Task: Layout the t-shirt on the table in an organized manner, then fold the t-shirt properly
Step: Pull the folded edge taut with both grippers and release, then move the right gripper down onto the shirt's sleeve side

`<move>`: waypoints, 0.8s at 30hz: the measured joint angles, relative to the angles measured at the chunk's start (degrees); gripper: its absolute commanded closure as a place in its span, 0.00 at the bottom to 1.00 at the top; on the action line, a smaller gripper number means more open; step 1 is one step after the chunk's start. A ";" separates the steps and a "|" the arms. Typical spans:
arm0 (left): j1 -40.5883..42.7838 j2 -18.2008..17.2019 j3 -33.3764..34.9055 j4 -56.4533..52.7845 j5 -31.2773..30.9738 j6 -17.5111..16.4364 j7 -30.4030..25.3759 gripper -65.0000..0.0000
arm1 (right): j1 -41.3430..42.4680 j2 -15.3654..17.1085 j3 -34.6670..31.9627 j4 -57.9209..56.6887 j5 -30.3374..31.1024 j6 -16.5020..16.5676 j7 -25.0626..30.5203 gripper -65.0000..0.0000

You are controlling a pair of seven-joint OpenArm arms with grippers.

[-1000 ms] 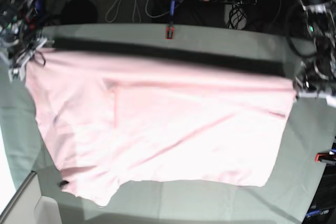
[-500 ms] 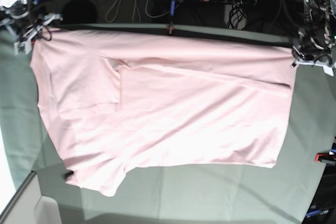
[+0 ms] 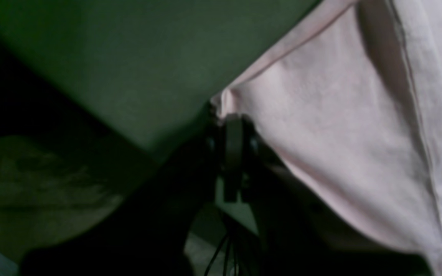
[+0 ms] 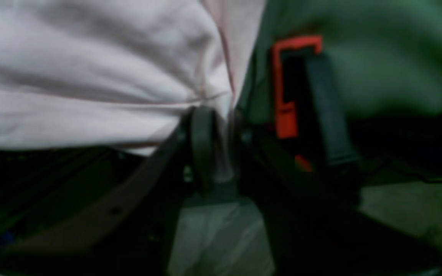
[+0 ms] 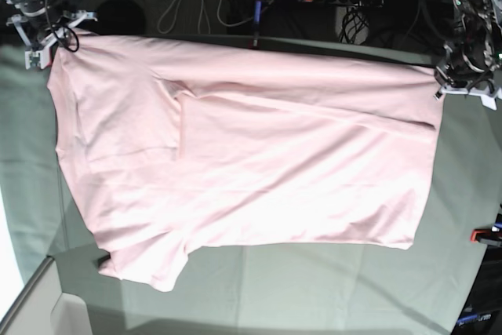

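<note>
Shirt pulled out across the counter, far edge set down

Nearest the counter's (image 5: pixel 314 288) front edge, one sleeve of the t-shirt (image 5: pixel 251 154) pokes out as a rumpled flap, with a small dark mark beside it. Behind that, the pink body lies wide over the middle of the counter, mostly smooth, though a raised crease runs through it and a doubled-over patch sits toward the counter's far side.

Within the last second the top edge of the cloth has travelled the last short way to the counter's far edge, and the dark shadow band that lay beyond it has gone. I take that to mean the cloth is now down, so the laying-out is nearly done and folding has not begun.

At the counter's far corners, the left tool (image 5: pixel 463 85) is clamped tight on a corner of the cloth. The right tool (image 5: pixel 39 33) sits at the other corner, cloth between its fingers (image 4: pixel 202 145) with a slit showing; whether it grips or lets go I cannot tell. A red clamp (image 4: pixel 282 96) stands just beside it
</note>
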 measured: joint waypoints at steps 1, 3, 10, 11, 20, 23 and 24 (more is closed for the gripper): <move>0.00 -0.04 0.00 0.00 0.07 0.02 0.07 0.90 | 0.02 -0.07 0.74 0.66 1.25 0.04 -0.35 0.79; 0.04 -0.13 -0.02 -0.04 0.42 0.04 0.13 0.80 | 0.04 -0.33 3.34 2.62 4.42 0.02 -0.42 0.78; 0.79 0.17 -2.19 5.27 1.25 0.85 0.50 0.37 | 0.55 -0.96 7.69 6.05 7.52 -0.02 -0.63 0.75; 0.79 0.17 -2.21 5.79 1.07 0.85 0.35 0.33 | 0.90 -0.94 7.91 6.05 7.48 -0.02 -0.68 0.73; 2.36 0.33 -7.96 7.72 1.01 0.81 0.52 0.24 | 1.01 -0.76 7.96 6.34 7.34 -0.15 -0.63 0.62; 2.08 0.04 -11.39 7.80 1.27 0.85 0.26 0.24 | 2.86 0.50 8.02 6.34 7.32 -0.15 -0.70 0.57; 2.03 0.02 -11.87 7.80 1.27 0.87 0.37 0.24 | 4.04 0.83 8.22 6.32 7.28 -0.24 -0.63 0.56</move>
